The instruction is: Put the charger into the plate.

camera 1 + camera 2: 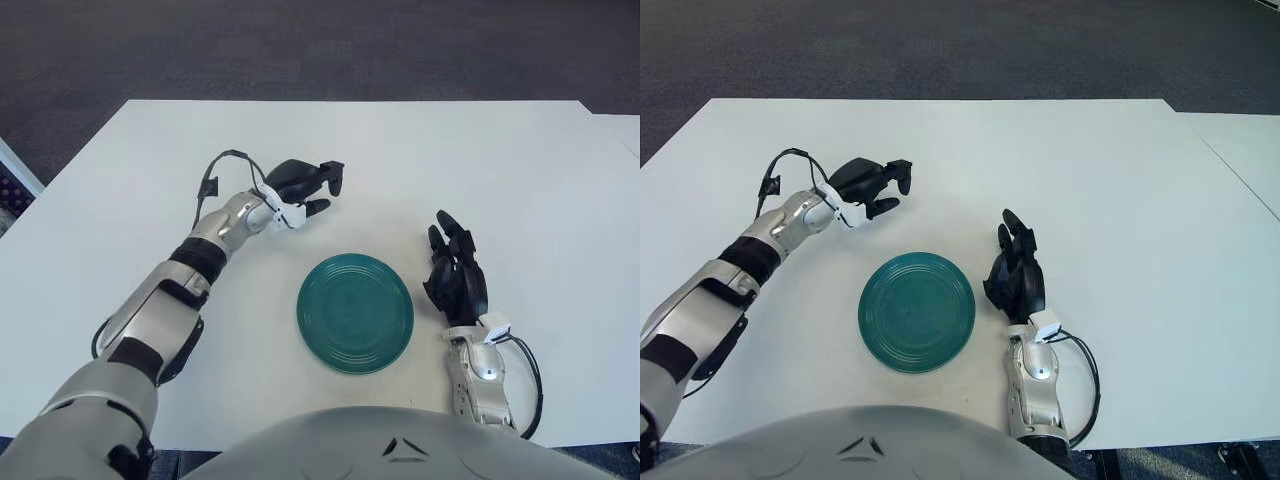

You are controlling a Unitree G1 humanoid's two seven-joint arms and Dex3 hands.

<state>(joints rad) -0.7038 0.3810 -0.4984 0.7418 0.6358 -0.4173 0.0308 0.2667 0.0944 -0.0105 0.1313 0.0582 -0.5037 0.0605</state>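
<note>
Nearest the robot, a round, glossy teal plate [355, 312] lies on the white matte surface [520, 180], with nothing in it. Just right of it shows the right robot hand [457, 279], black fingers loosely extended, holding nothing. Farther back on the left, the left robot hand [305, 186] hovers with fingers curled; they hold no charger. Dark carpet [300, 45] lies beyond.

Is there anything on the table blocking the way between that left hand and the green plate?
Nothing visible does: only bare white table lies between the left hand and the plate. No charger can be made out.
</note>
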